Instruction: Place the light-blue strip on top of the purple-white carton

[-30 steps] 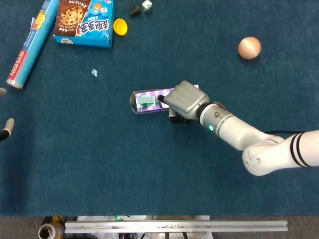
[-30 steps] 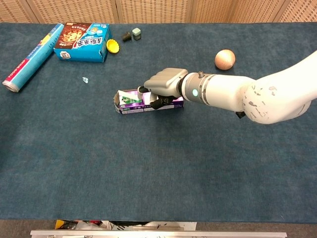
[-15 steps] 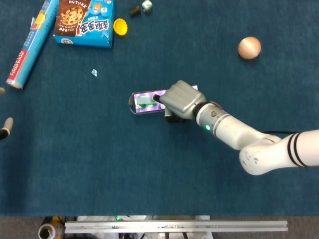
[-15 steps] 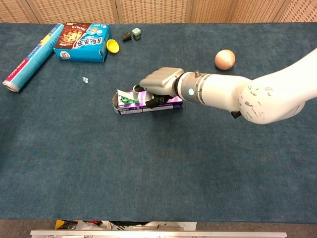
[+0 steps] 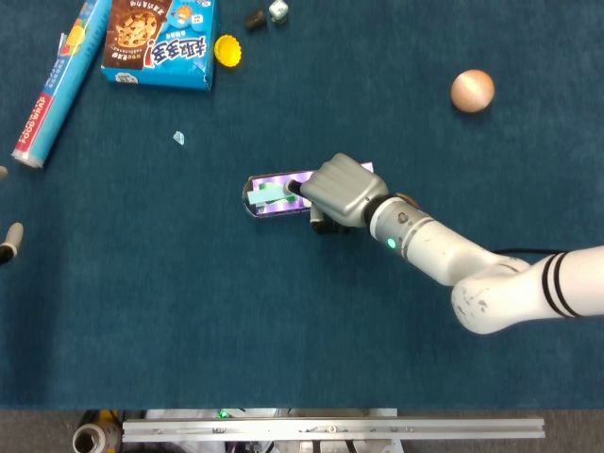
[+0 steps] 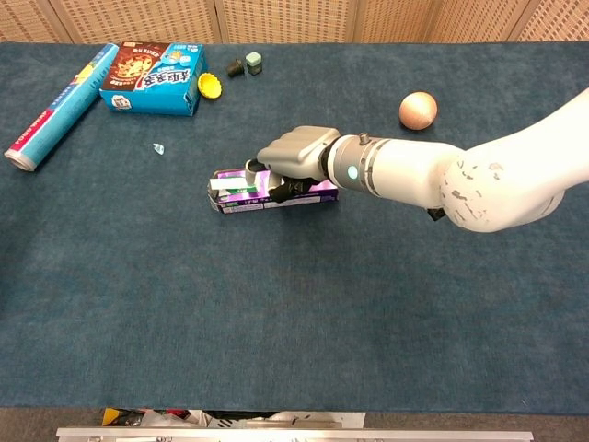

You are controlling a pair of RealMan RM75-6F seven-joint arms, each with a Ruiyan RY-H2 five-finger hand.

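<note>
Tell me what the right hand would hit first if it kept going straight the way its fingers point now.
The right hand points left along the purple-white carton, its fingers already at the light-blue strip. Past the carton's left end the blue tabletop looks free to the edge, though height is unclear.

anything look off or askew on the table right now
Nothing is spilled or damaged. The purple-white carton lies flat on its side under the right hand, with the light-blue strip lying on top near its left end. A tiny pale scrap sits loose on the cloth.
</note>
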